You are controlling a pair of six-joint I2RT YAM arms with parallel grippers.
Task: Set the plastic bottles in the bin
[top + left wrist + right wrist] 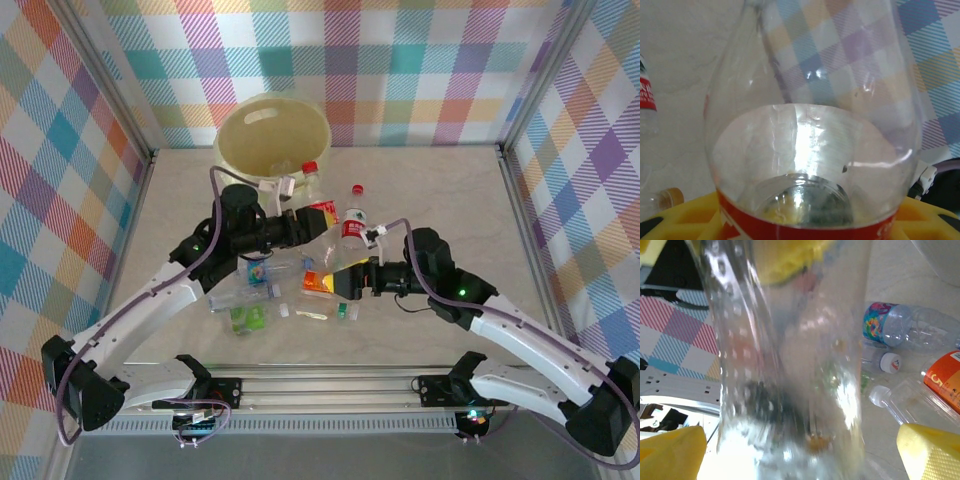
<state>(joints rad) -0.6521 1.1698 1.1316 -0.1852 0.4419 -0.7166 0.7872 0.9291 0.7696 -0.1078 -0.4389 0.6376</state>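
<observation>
Left gripper (305, 226): yellow fingers (682, 216) are closed on a clear red-label bottle (805, 150), one at either side of its red band. The bottle is see-through from wall to wall and is held above the scatter on the table.

Right gripper (340, 281): jaws are spread wide. Its yellow pads (929, 450) stand clear of the same bottle on both sides, and the clear body passes between them without contact.

The bottle spans the gap between the two grippers at mid-table, apart from the bin.

Bin (232, 150): pale yellow and round, at the far edge against the chequered back wall, behind the left gripper. Its contents cannot be made out. A red-capped bottle (308, 175) is just beside its near-right rim; cannot tell whether they touch.

Around:
- An upright bottle (352, 218) with red cap and red label stands just right of the held one.
- On the table (450, 200), under and between the arms, lie an orange-label bottle (318, 283), a blue-label bottle (258, 272), a clear flattened bottle (235, 297) and a crushed green-label bottle (247, 319).
- A white cap (890, 361) lies near the blue-label bottle in the right wrist view.
</observation>
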